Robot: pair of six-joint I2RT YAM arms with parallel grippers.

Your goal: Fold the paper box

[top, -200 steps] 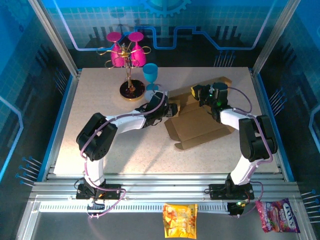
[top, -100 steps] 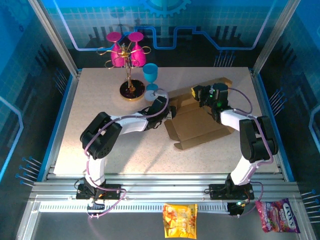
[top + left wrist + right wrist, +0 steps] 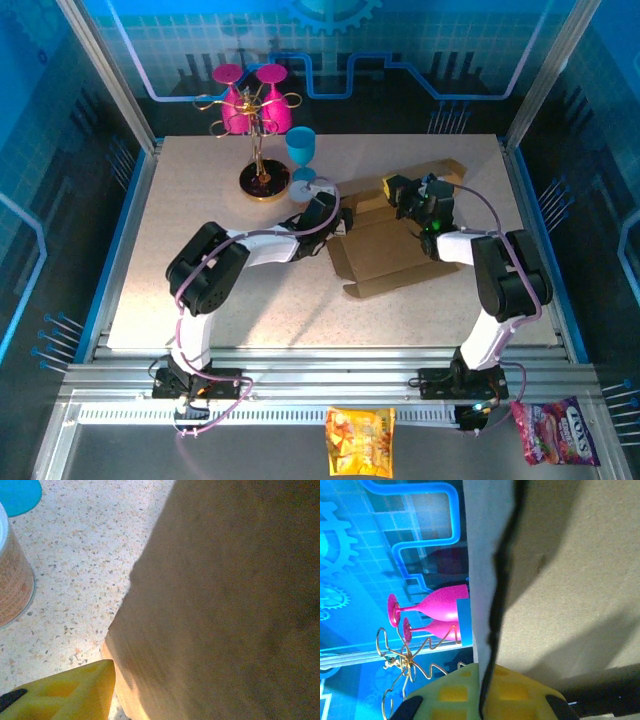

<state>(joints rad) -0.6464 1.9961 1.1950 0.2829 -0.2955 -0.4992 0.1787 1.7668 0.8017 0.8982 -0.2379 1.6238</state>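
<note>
The paper box (image 3: 395, 255) lies on the right half of the table (image 3: 200, 200), toward its far edge. The right gripper (image 3: 400, 192) seems to have its jaws clamped on the rear flap, and it holds the flap raised for folding. The left gripper (image 3: 338, 215) is at the box's left edge, probably to steady it. Its jaws are partly apart.

matt brown cardboard paper box (image 3: 392, 255), slightly fibrous | speckled beige counter (image 3: 190, 240), smooth stone-look | glossy pink plastic goblets (image 3: 240, 108) | shiny gold wire rack (image 3: 264, 182)
</note>
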